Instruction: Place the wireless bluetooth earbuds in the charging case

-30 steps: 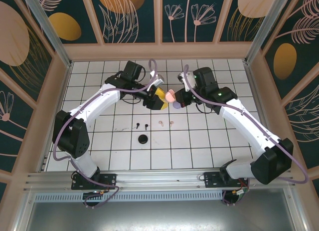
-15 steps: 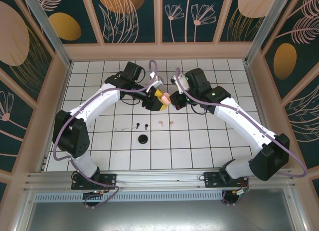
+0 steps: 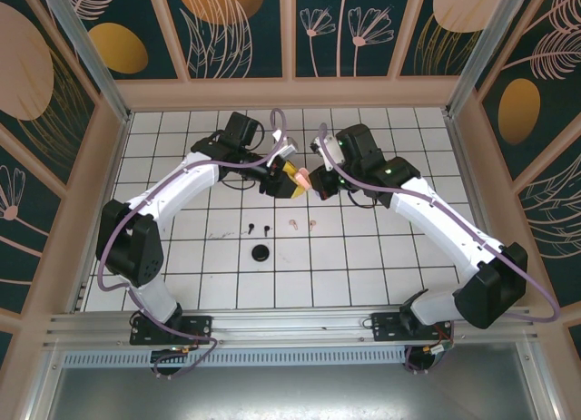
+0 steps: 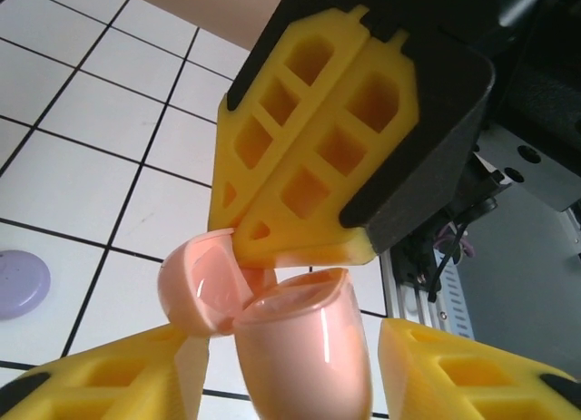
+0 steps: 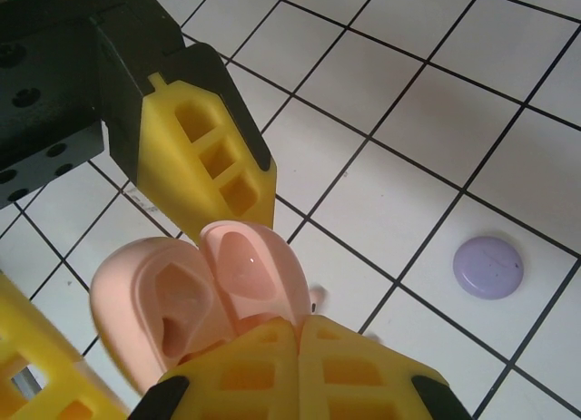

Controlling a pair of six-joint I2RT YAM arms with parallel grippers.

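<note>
We see the open, empty case held aloft at far centre by the right gripper, the left gripper's fingers closing around it, while 2 black earbuds and 2 pink earbuds lie nearer, none inserted.

Your right fingers are pressed together at the bottom of the view, pinching the edge of the open pink case. Both hollow halves of the case face the camera, side by side. The left finger, yellow on a black mount, has its tip right at the case's upper rim. A lilac disc lies flat on the white tiled surface, well apart from the case. You'll notice a small pink speck just beside the case, too blurred to name.
</note>
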